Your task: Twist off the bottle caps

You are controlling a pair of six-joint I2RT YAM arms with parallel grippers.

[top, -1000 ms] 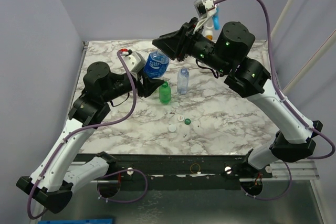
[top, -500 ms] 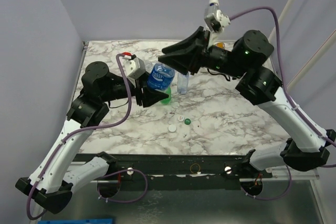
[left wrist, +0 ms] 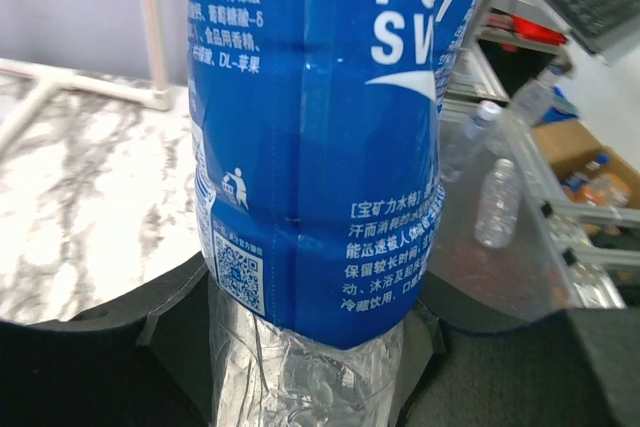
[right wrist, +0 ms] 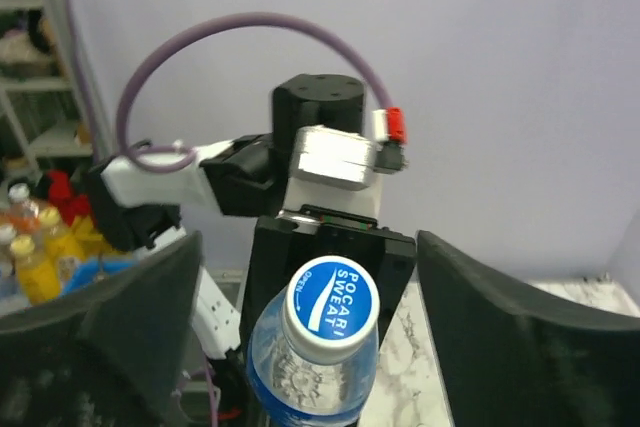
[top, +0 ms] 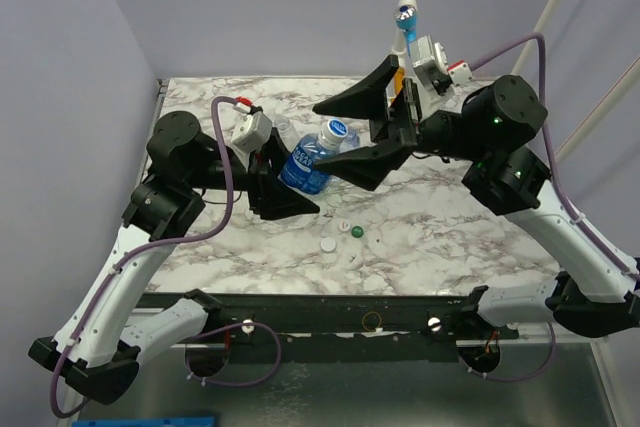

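Observation:
A clear bottle with a blue label (top: 308,163) is held tilted above the table, its top toward the right arm. My left gripper (top: 290,185) is shut on its lower end; the left wrist view shows the blue label (left wrist: 320,127) filling the frame, with black fingers (left wrist: 95,322) on both sides of the clear base. The blue-and-white cap (right wrist: 330,309) is on the bottle's neck. My right gripper (top: 326,137) is open, one finger on each side of the cap (top: 338,132), not touching it. The wide black fingers (right wrist: 530,337) stand apart from it.
Loose caps lie on the marble table (top: 450,227) in front of the bottle: a white one (top: 343,225), a green one (top: 357,232) and another white one (top: 327,244). A white pipe with a blue valve (top: 407,22) rises at the back. Purple walls enclose the left and back.
My right gripper was shut at the bottle's top and has now opened wide around the cap. The left arm has carried the bottle rightward and forward, tilting it more.

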